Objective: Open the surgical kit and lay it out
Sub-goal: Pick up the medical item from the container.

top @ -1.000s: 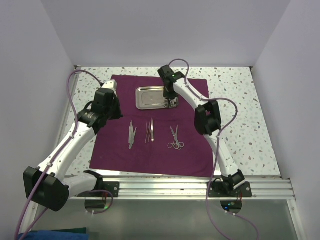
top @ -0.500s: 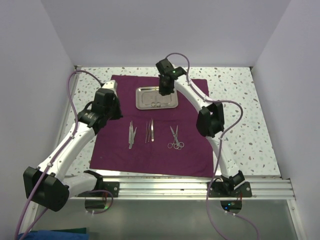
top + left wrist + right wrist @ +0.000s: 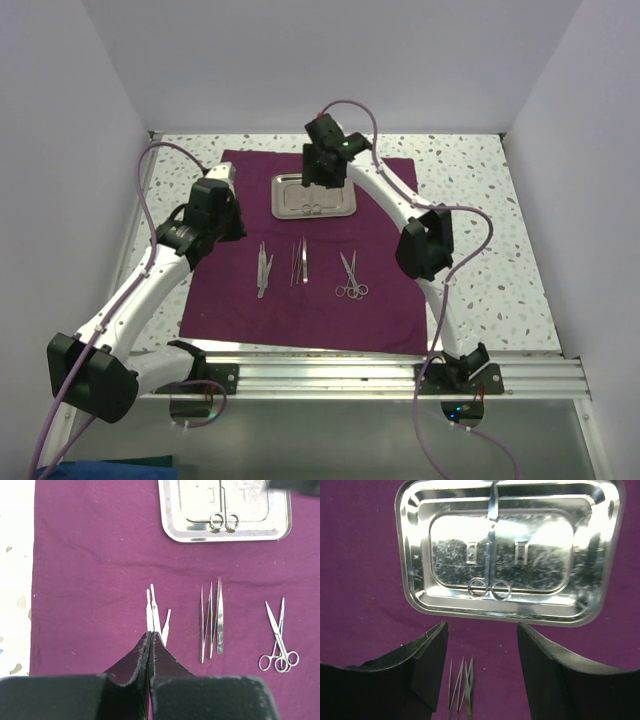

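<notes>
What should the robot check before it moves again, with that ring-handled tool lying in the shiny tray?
1. Right end effector open: ok, jaws stand apart.
2. Right end effector empty: ok, nothing between its fingers.
3. Ring-handled tool easy to reach: ok, it lies alone in the tray, rings toward the near rim.
4. Left end effector out of the way: ok, shut, by the scalpel handles, away from the tray.
5. Cloth flat, with a bare spot: ok, free cloth right of the scissors.
6. Height above the tray: cannot tell.
</notes>
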